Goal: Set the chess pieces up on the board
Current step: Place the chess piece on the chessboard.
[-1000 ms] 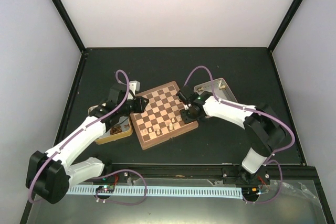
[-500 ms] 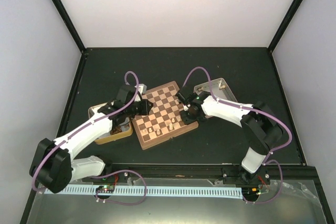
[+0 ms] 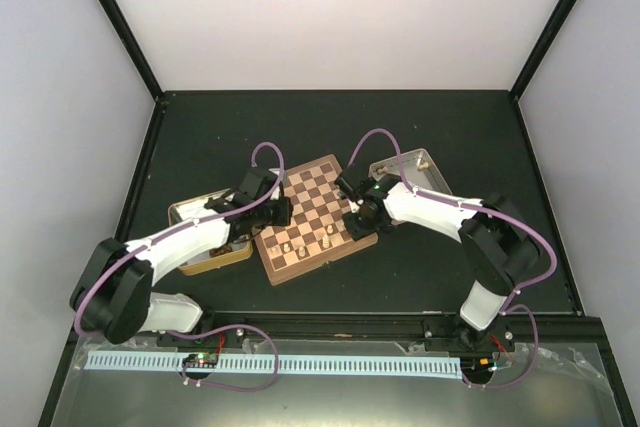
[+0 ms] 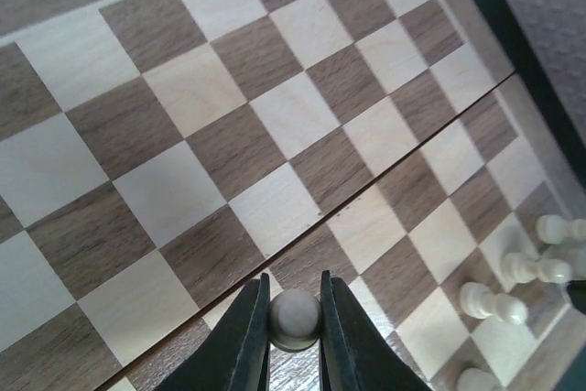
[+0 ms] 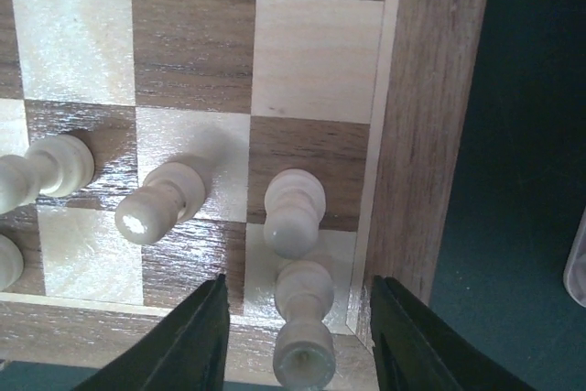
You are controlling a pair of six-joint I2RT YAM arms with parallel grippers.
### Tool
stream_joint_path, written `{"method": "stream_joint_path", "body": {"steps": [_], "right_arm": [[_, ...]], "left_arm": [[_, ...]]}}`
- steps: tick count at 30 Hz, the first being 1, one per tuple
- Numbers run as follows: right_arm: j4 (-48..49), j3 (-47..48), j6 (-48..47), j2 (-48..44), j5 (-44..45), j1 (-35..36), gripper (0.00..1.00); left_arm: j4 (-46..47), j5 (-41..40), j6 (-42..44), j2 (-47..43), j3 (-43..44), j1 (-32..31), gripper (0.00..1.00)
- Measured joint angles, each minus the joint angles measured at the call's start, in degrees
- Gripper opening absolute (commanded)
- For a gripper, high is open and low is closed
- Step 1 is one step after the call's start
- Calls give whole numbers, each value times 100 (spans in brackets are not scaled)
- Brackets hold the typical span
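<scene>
The chessboard (image 3: 312, 190) lies at an angle mid-table. Several pale chess pieces (image 3: 302, 245) stand along its near edge. My left gripper (image 3: 284, 212) is over the board's left part, shut on a pale round-headed piece (image 4: 295, 317) just above the board (image 4: 183, 135). More pieces (image 4: 494, 302) stand at the lower right of that view. My right gripper (image 3: 356, 219) is at the board's right corner. It (image 5: 300, 341) is open on both sides of a piece (image 5: 304, 322) standing on the corner square, without touching it. Other pieces (image 5: 293, 211) (image 5: 160, 200) stand next to it by the rim (image 5: 430, 135).
A gold metal tray (image 3: 190, 213) holding dark pieces sits left of the board under my left arm. A silver tray (image 3: 408, 165) sits to the right behind my right arm. The silver tray lies past the board's edge.
My left gripper has moved right from beside the board to over its left part, carrying the piece. My right gripper has barely shifted at the right corner.
</scene>
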Motion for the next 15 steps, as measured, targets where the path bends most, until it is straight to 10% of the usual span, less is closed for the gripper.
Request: {"method": "stream_joint_path", "body": {"steps": [15], "right_arm": [[114, -2, 181, -962, 35, -2, 64]], "left_arm": [[-24, -859, 63, 750, 146, -391, 2]]}}
